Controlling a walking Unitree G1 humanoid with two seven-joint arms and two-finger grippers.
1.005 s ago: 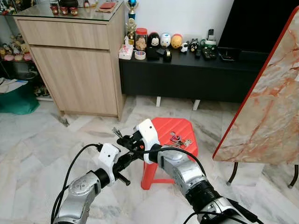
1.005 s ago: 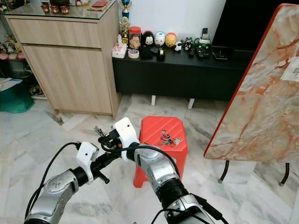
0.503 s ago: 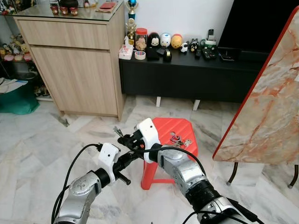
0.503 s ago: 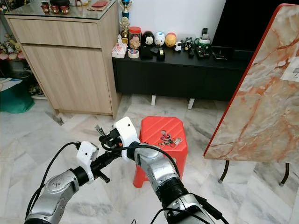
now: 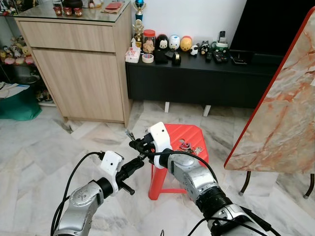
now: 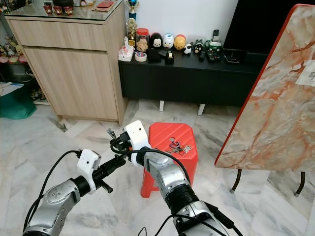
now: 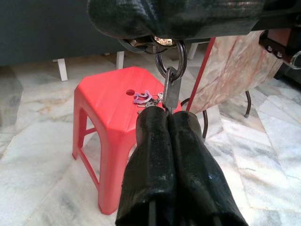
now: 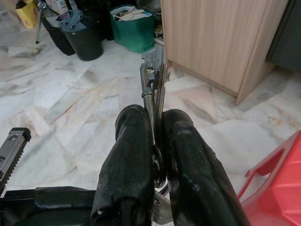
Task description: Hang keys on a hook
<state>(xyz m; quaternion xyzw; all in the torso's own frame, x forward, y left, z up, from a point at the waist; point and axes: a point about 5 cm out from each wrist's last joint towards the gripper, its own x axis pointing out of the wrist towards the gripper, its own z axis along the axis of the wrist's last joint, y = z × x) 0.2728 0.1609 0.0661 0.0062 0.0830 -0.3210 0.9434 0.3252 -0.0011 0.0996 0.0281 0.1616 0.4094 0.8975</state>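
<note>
marble floor (image 5: 39, 147), both grippers (image 8: 157, 123) pinching keys (image 8: 153, 75)

A red stool (image 5: 184, 135) stands beside a marble tabletop (image 5: 283, 108).

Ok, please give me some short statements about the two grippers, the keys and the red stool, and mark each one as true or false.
1. The right gripper is shut on a bunch of keys. True.
2. The left gripper is open and holds nothing. False: it is shut on a key hanging from a key ring.
3. Another set of keys lies on the red stool. True.
4. The red stool lies tipped on its side. False: it stands upright on the marble floor.
5. The two grippers meet in front of the stool. True.
</note>
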